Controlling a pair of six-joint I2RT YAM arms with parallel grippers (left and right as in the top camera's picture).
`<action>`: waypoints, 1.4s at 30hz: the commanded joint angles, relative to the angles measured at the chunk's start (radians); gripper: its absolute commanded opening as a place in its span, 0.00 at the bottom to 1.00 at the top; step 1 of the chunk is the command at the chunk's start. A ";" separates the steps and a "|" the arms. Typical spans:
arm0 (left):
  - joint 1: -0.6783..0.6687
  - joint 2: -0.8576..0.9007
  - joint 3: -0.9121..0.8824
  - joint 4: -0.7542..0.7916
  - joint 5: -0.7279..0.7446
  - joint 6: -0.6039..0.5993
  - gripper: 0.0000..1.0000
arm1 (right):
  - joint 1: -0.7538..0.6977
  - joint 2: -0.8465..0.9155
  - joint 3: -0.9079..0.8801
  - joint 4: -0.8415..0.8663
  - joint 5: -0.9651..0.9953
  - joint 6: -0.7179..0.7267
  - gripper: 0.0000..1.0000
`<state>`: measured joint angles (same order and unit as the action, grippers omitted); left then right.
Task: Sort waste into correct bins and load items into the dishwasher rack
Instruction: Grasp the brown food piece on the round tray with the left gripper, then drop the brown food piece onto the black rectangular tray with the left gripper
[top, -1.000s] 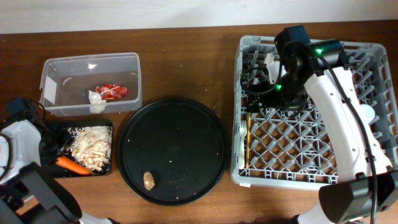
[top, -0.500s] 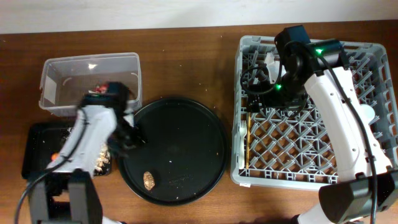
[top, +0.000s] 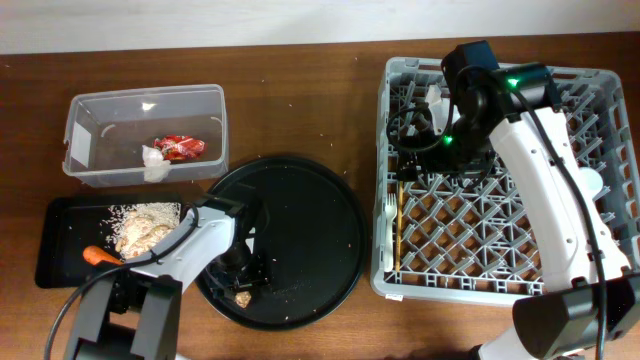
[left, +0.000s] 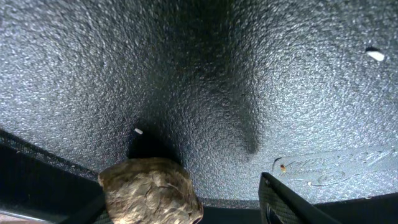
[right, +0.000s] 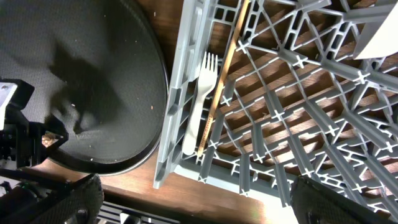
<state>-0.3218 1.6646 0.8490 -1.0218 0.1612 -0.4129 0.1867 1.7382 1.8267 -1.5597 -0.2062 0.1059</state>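
Both pincers agape: left pincer (top: 242, 289) astride brown scrap (left: 149, 190) on round black tray (top: 310, 225), right pincer (top: 413, 150) empty over rack (top: 480, 288)

Brown wooden table (top: 300, 100), bearing clear tub (top: 110, 140), shallow black tray (top: 60, 250), round black tray (top: 310, 220), grey rack (top: 384, 150).

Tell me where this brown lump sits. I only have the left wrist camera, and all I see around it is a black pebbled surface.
Observer: The brown scrap lies on the big round tray, close to the rim nearest the robot's base.
Operator: Point out where food waste is going.
Observer: A black rectangular tray, left of the round one, holds grainy scraps and a carrot.
Operator: Report the other arm.
Observer: The right gripper hangs open over the rack, where a fork and a single chopstick lie along the left side.
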 joint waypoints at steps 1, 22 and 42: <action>-0.007 -0.009 -0.017 0.024 -0.029 -0.021 0.62 | 0.003 0.003 -0.004 -0.005 0.009 0.008 1.00; 0.030 -0.009 0.081 0.055 -0.075 -0.021 0.02 | 0.003 0.003 -0.004 -0.011 0.009 0.008 1.00; 0.663 -0.072 0.265 0.119 -0.249 -0.020 0.01 | 0.003 0.003 -0.004 -0.012 0.009 0.008 1.00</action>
<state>0.2832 1.6119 1.1004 -0.9432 -0.0509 -0.4389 0.1867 1.7382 1.8263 -1.5703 -0.2066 0.1055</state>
